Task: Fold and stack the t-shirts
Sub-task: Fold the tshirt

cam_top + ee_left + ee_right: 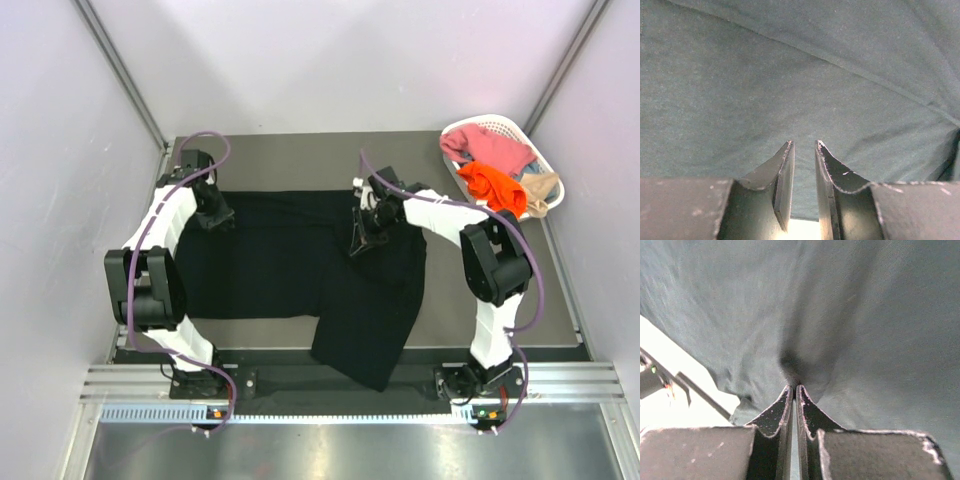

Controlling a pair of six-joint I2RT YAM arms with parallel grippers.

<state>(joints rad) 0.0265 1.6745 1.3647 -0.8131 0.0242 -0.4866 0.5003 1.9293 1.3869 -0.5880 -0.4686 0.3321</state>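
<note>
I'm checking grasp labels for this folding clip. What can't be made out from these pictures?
Left wrist view: whether the left gripper pinches the black t-shirt; cloth fills the view past its narrow gap.
Right wrist view: how much cloth the right gripper holds; the fold vanishes between its shut fingers.
Top view: how many piled shirts fill the basket; they overlap and are small.

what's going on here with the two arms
Both arms are working on a black t-shirt spread on the table. The right gripper is shut, pinching a pucker of cloth toward its far right side. The left gripper sits at the shirt's far left corner, jaws slightly apart; whether it grips cloth is unclear. A pink shirt, an orange shirt and a beige shirt wait in the white basket, far right. Nothing is stacked yet.
</note>
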